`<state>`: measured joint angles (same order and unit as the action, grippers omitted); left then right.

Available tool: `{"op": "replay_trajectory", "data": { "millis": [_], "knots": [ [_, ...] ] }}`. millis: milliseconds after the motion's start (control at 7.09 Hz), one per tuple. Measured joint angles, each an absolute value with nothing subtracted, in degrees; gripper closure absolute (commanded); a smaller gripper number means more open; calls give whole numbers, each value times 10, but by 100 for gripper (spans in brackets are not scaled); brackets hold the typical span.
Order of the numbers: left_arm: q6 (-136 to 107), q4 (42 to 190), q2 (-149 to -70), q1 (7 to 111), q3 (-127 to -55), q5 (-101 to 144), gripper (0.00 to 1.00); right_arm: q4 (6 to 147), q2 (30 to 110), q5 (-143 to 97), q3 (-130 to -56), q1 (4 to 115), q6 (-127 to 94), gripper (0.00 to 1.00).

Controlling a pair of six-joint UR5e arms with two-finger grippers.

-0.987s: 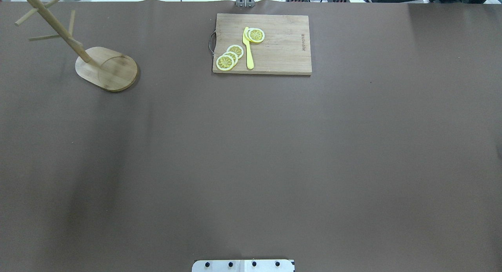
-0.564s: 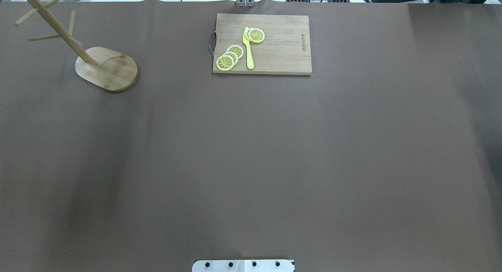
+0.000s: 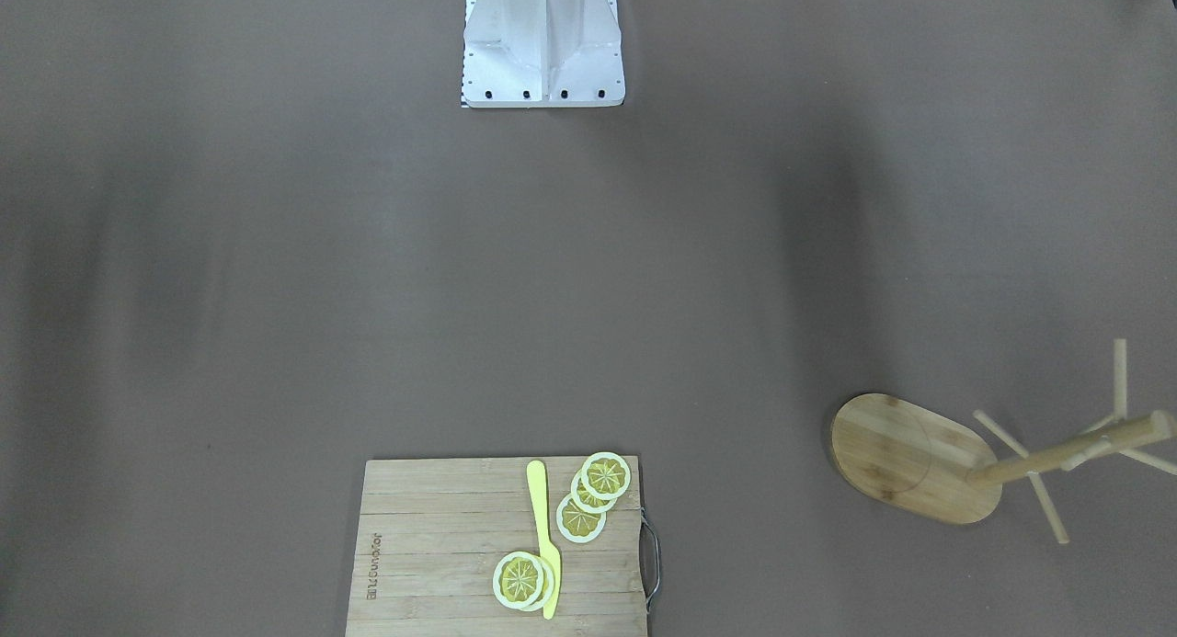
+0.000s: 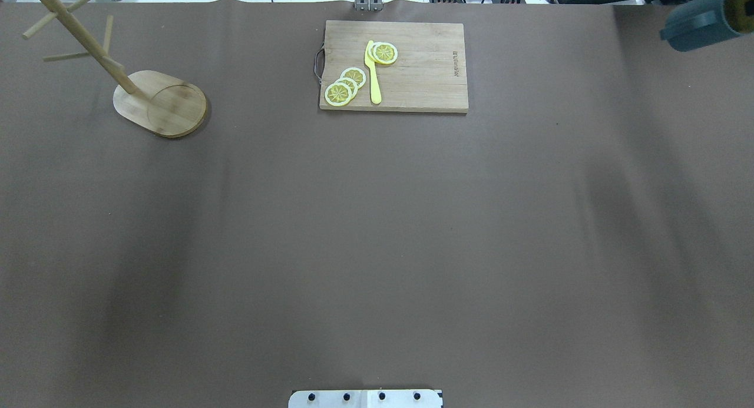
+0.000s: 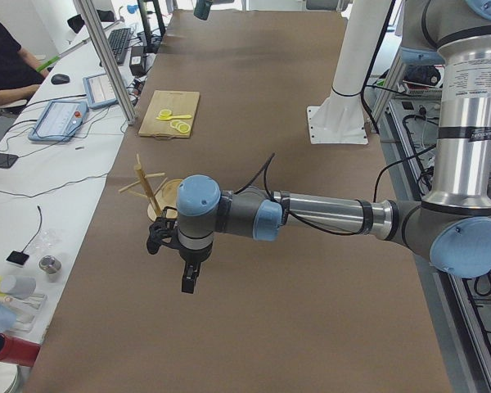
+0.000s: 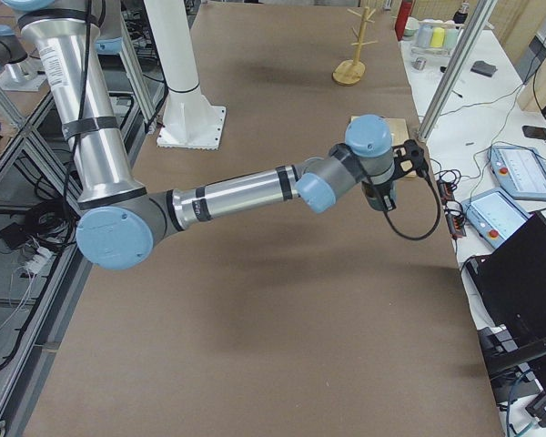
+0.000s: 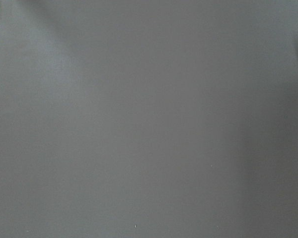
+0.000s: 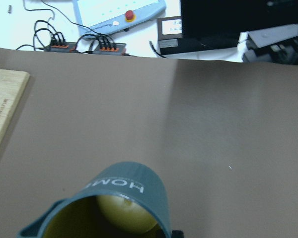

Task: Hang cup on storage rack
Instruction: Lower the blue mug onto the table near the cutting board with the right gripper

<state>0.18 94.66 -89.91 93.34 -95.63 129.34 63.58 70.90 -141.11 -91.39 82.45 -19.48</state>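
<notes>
Brown table covering (image 4: pixel 377 249) is spanning the gap between the task items. The cup (image 4: pixel 701 22) is hanging aloft at the far right corner, tilted slightly, mouth facing the right wrist camera. It is apparently being carried by the right gripper (image 6: pixel 380 198). The storage rack (image 4: pixel 88 45) is standing far left, nearer the left gripper (image 5: pixel 188 282). The left gripper is open, the right one nearly closed.

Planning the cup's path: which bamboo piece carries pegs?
The storage rack on the robot's far left: oval base, upright post; the cutting board lies flat.

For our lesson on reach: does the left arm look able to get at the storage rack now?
Probably yes: the left gripper hangs near the storage rack, with only bare table between them.
</notes>
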Motion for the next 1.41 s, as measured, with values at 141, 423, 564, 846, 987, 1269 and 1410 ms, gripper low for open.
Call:
{"op": "replay_trajectory", "data": {
  "millis": [141, 423, 564, 846, 987, 1269, 1410],
  "knots": [
    [2, 947, -900, 933, -957, 1301, 2, 635, 654, -1402, -915, 760, -205, 100],
    [2, 946, -905, 933, -957, 1318, 2, 634, 594, -1348, -938, 613, -220, 100],
    [2, 945, -907, 933, -957, 1321, 2, 634, 586, -1306, -953, 547, -219, 100],
    [2, 945, -906, 933, -958, 1327, 2, 638, 579, -1221, -962, 453, -209, 100],
    [2, 945, -905, 934, -957, 1333, 2, 658, 573, -1192, -962, 428, -194, 100],
    [2, 946, -903, 934, -957, 1336, 2, 749, 534, -1156, -963, 398, -162, 100],
    [2, 946, -903, 934, -956, 1337, 2, 778, 520, -1130, -963, 379, -158, 100]
  ]
}}
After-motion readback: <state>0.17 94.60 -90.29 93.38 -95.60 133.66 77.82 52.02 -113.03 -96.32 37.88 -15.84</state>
